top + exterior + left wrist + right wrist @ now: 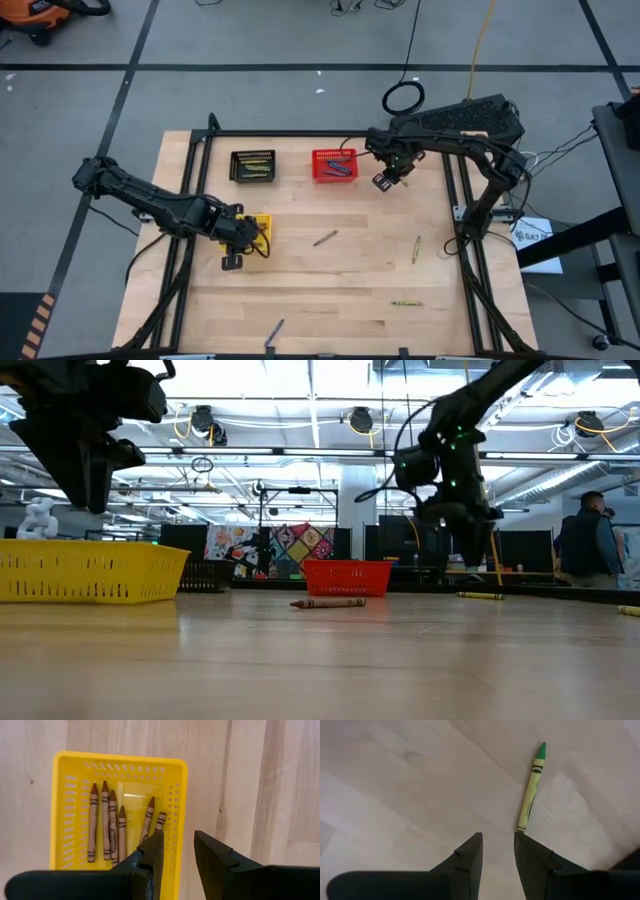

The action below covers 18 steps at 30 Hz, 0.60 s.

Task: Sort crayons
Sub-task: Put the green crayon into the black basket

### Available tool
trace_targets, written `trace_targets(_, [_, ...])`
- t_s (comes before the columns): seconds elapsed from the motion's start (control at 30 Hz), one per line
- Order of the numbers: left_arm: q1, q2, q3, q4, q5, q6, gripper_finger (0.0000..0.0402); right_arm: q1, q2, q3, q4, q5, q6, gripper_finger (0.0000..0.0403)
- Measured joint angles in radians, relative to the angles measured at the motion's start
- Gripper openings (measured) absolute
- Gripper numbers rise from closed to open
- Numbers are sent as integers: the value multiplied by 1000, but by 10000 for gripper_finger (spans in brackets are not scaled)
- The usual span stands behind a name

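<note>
The left hand [232,262] hangs over the near edge of the yellow basket [175,795], its fingers [150,852] a narrow gap apart and pinching nothing. Six brown crayons [113,827] lie side by side in that basket. The right hand [383,181] is raised above the desk [330,290] just beside the red basket [333,165]; in its wrist view its fingers [470,852] stand slightly apart with nothing between them, above bare wood with a yellow-green crayon [532,787] lying just ahead. The red basket holds blue crayons [336,168], and the black basket [253,166] holds yellow-green ones. Loose on the desk lie a brown crayon [324,238] near the middle, a yellow-green crayon [415,250] towards the right side, another yellow-green one [406,303] nearer the front, and a blue crayon [274,329] at the front edge. A person [590,545] stands in the room behind.
</note>
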<state>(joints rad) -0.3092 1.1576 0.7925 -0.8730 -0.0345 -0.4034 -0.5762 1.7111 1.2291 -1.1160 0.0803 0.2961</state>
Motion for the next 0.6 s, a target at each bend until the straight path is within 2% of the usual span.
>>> trace_targets(0.6, [0, 0, 0, 5, 0, 0, 100, -126, 0, -175, 222, -7, -147, 96])
